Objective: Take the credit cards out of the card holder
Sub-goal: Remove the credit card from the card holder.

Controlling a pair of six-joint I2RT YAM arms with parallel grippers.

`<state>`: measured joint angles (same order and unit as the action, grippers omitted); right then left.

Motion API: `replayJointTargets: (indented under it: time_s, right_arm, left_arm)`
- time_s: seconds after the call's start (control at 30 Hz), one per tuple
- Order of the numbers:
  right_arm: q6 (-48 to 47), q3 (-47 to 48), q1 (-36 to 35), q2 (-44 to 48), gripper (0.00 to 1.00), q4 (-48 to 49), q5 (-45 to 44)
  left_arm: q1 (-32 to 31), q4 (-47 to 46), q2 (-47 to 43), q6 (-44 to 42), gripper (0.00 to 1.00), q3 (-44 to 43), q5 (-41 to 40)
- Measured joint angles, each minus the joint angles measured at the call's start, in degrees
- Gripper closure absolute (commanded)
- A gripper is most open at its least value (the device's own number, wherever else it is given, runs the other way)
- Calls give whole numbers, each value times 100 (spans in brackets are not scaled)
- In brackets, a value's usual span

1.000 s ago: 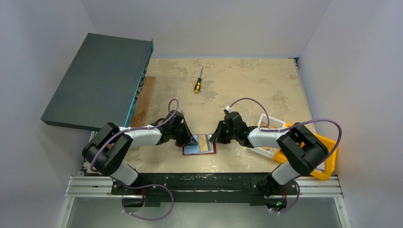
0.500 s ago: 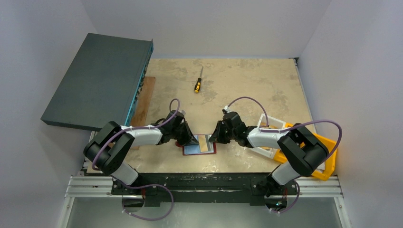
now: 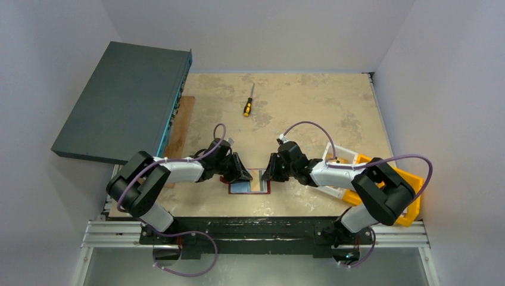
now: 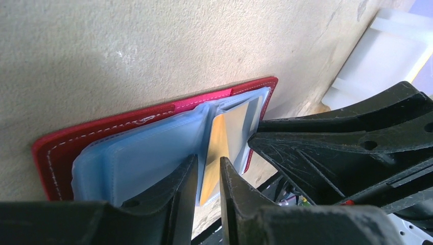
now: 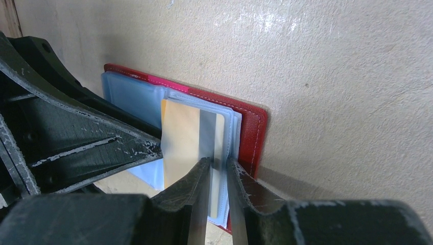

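Note:
The dark red card holder (image 3: 266, 190) lies open and flat near the table's front edge, its clear blue sleeves facing up. A tan-gold card with a grey stripe (image 3: 256, 183) sits in the right-hand sleeves. My left gripper (image 3: 243, 175) rests on the holder's left side and my right gripper (image 3: 268, 174) on its right side. In the left wrist view the jaws (image 4: 207, 166) stand almost together over the sleeve edge beside the card (image 4: 219, 138); red cover (image 4: 102, 130) shows. In the right wrist view the jaws (image 5: 218, 166) stand almost together over the card's (image 5: 181, 127) grey stripe.
A white bin (image 3: 339, 156) and an orange bin (image 3: 412, 199) stand at the right behind the right arm. A yellow-handled screwdriver (image 3: 248, 107) lies at the back. A dark grey box (image 3: 125, 98) and a wooden board (image 3: 181, 125) are at the left.
Both grippers have opened a little over the holder, and the card still shows between them. The holder has not visibly moved.

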<state>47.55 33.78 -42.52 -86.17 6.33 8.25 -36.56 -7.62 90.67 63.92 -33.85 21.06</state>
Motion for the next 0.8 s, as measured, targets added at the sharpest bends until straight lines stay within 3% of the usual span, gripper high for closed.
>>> replayJointTargets:
  time_s: [0.37,0.7,0.8]
  right_arm:
    - [-24,90,-94,-20,95,-155,-7]
    - [-26,232,-98,-136,100,-275,-81]
    - [-26,258,-98,-160,100,-282,-116]
  left_arm:
    - [17,-249,136,44,80,0,216]
    - [70,-402,138,157,100,142,254]
    - [83,-396,131,160,100,153,273]
